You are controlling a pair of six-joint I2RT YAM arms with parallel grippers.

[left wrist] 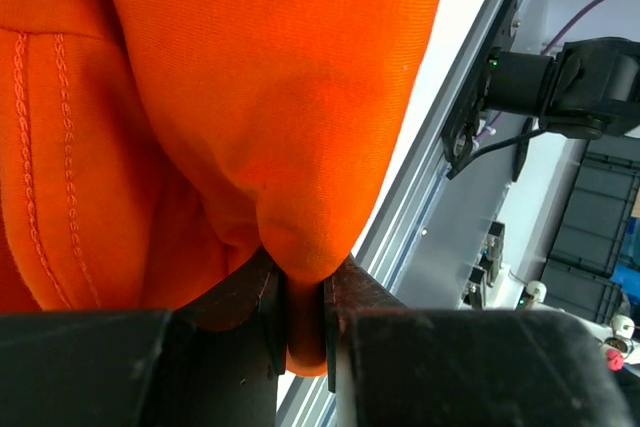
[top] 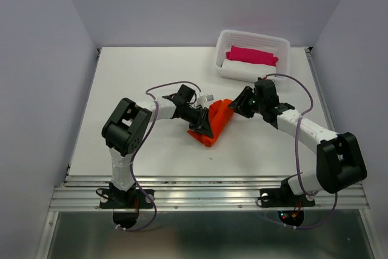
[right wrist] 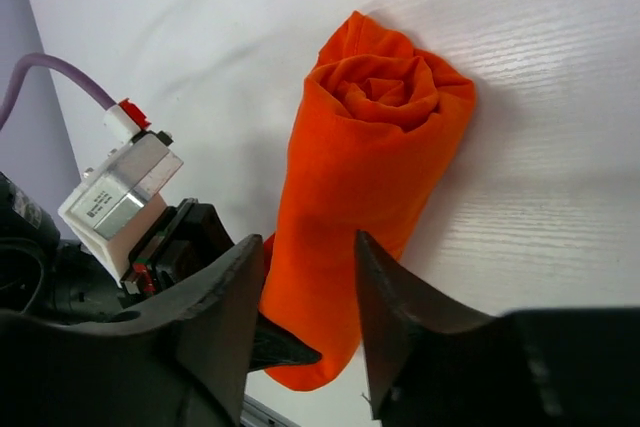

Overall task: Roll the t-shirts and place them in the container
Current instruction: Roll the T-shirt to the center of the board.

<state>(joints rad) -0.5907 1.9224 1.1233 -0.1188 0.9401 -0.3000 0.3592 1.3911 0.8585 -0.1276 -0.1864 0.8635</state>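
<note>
The orange-red t-shirt point(top: 215, 122) lies as a tight roll on the white table point(top: 139, 77), its spiral end showing in the right wrist view point(right wrist: 370, 137). My left gripper point(top: 204, 124) is shut on a fold of the roll's near end, with cloth pinched between the jaws in the left wrist view point(left wrist: 305, 312), where the shirt point(left wrist: 270, 97) fills most of the frame. My right gripper point(top: 238, 106) is open and empty at the roll's right end. In its own view point(right wrist: 308, 247) the roll shows between the spread fingers.
A white perforated basket point(top: 284, 60) stands at the back right and holds a rolled pink cloth point(top: 251, 56). The left gripper's black finger point(right wrist: 285, 347) and white wrist camera point(right wrist: 118, 192) sit close to my right fingers. A metal rail point(top: 206, 195) runs along the near edge.
</note>
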